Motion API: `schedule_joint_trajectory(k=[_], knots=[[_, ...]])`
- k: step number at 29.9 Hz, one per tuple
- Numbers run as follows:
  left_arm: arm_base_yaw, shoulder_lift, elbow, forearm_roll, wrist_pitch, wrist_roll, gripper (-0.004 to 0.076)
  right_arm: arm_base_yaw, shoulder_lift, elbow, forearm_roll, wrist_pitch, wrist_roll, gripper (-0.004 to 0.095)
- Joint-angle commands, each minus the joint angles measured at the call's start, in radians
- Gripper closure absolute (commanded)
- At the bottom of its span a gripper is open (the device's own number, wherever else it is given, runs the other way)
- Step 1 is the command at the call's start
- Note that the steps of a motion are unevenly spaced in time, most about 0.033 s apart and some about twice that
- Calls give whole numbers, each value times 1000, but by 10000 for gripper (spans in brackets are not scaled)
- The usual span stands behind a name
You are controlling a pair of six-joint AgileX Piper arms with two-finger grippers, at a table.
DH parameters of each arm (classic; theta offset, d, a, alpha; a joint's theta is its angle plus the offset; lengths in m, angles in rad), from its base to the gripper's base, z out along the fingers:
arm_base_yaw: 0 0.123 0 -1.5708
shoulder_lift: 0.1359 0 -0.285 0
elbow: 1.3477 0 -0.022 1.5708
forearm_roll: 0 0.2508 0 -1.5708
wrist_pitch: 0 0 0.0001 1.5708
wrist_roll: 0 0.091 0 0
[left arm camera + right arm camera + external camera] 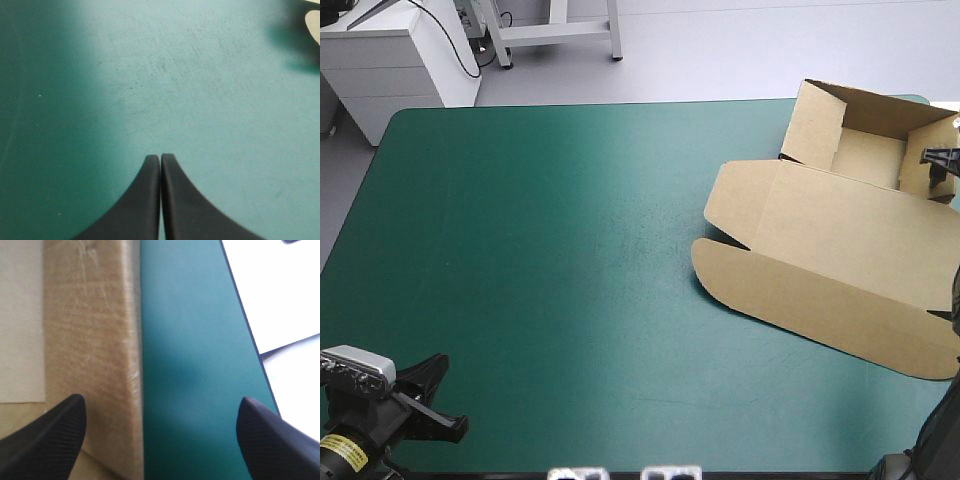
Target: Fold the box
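Box [840,240]: your brown board is lying as an open tray — lid flat.
Left fingers [145,205]: pressing together.
Right fingers [45,440]: standing spread over its wall.

counter [520,250] carries a teal-green cover [210,115], lying flat, far corners rounded. fine scratches [165,65] and dark specks noted across its middle. pale floor [720,50] visible beyond the far edge.

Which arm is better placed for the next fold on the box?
Right, likely: the right gripper is open, a wall of the box between its fingers. The left gripper is shut over bare teal-green cover, far off.
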Motion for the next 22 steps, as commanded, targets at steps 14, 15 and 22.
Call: schedule_joint_trajectory(k=[14,15,22], knots=[[-1,11,-25,-7,-63,-7,732,56,-536,-16,433,11,-162,715],[-1,11,-25,-7,-63,-9,732,74,-556,-2,450,11,-171,834],[-1,11,-25,-9,-59,-12,732,257,-679,205,623,11,-318,924]])
